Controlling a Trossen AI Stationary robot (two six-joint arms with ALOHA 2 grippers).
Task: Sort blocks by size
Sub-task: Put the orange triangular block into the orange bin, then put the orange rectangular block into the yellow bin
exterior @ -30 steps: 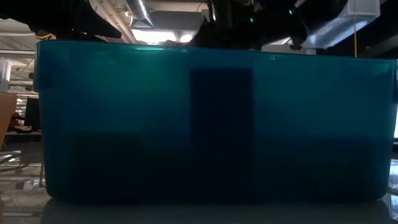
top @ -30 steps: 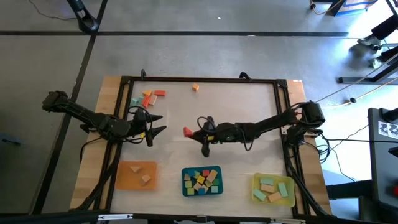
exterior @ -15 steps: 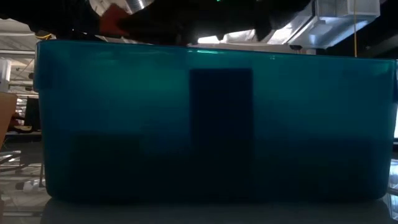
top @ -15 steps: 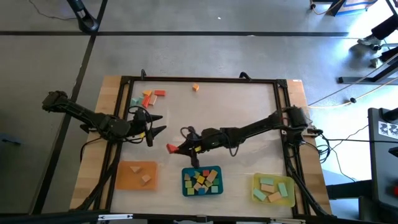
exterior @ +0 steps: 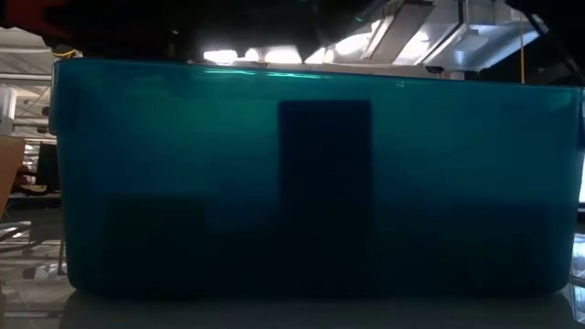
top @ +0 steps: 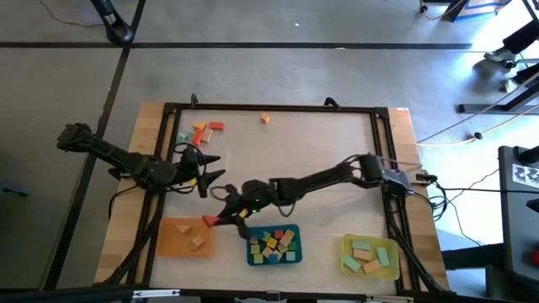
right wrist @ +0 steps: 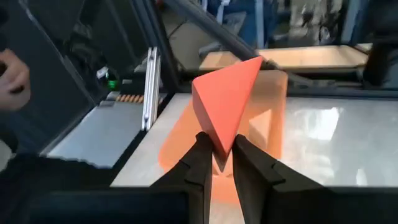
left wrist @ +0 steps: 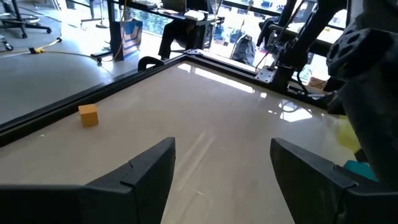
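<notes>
The left gripper (top: pixel 209 171) is stationed over the table's (top: pixel 320 143) left part with its fingers (left wrist: pixel 140 174) spread wide and nothing between them; in its wrist view mostly bare tabletop lies ahead of the fingers. Beyond it, near the far left corner, a cluster of loose blocks (top: pixel 200 131) in orange, red and mint lies on the surface. A single small orange cube (top: pixel 264 119) sits apart from that cluster, near the far edge, and also shows in the left wrist view (left wrist: pixel 88 115). At the near left stands the orange tray (top: pixel 184 236), holding tan blocks (top: pixel 197 241). The right arm reaches from the right side across the table's middle, so that the right gripper (top: pixel 216 220) hangs over the orange tray's right edge. Its fingers (right wrist: pixel 200 163) are clenched on one corner of a red triangular block (top: pixel 208 221); in the right wrist view the block (right wrist: pixel 226 107) stands above the fingertips, with the tray's orange floor (right wrist: pixel 186 140) below it. Whether the block touches the tray cannot be told. Just right of the gripper, at near centre, the teal tray (top: pixel 274 245) contains a dense mix of yellow, red, orange and green blocks (top: pixel 271 242). In the low view the teal tray's wall (exterior: pixel 311 183) fills nearly the whole picture and hides the table behind it. At the near right, the yellow tray (top: pixel 370 257) holds several larger tan and mint blocks (top: pixel 368 253).
</notes>
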